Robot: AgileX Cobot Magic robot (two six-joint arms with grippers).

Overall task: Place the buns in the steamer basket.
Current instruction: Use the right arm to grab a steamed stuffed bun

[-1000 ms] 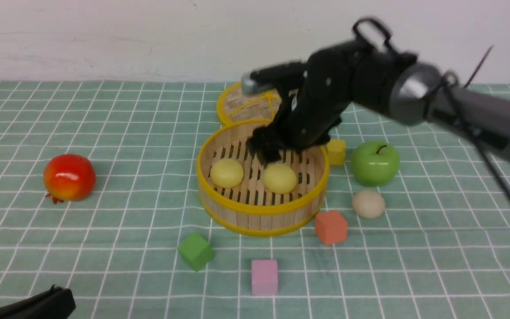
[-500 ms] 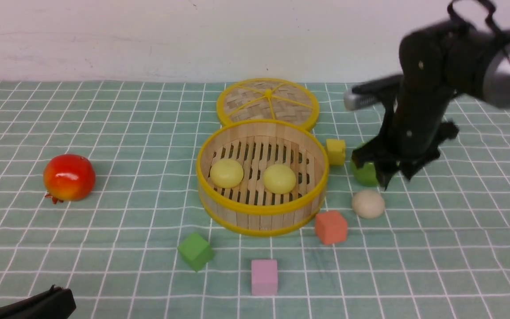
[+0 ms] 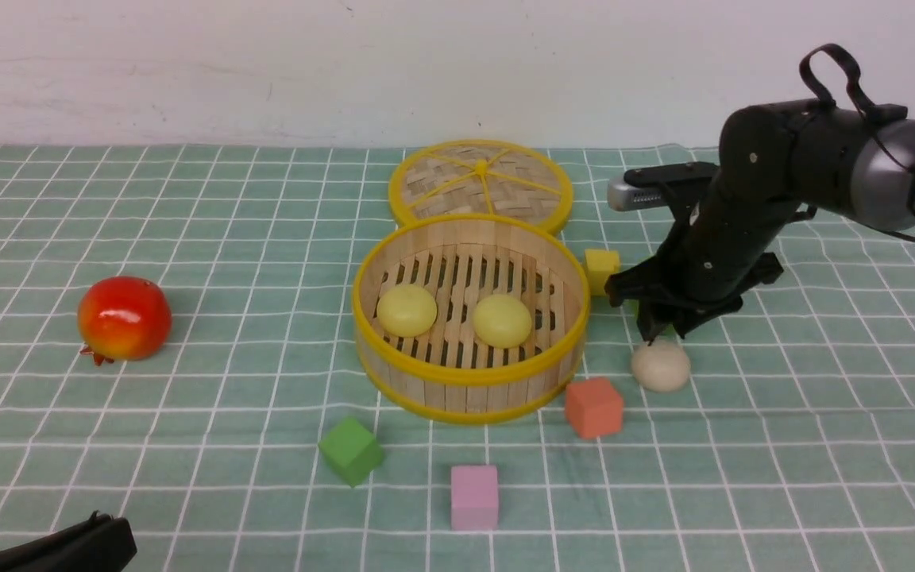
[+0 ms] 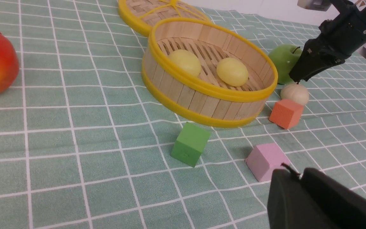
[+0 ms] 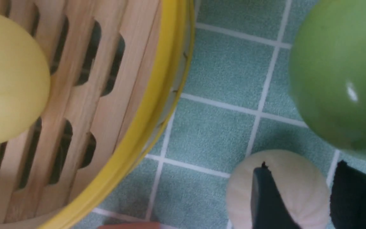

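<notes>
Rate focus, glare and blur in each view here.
Front view: evenly lit, sharp, no motion blur, faint sheen on the red fruit. Left wrist view: sharp, though the left gripper close up is a dark, soft mass. Right wrist view: very close and soft; glare spot on the apple; fingers nearly black.

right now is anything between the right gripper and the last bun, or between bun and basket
Nothing visible. The right gripper hangs open just above the off-white bun. Bare cloth separates it from the steamer basket; green apple and orange cube sit beside, off that line.
</notes>
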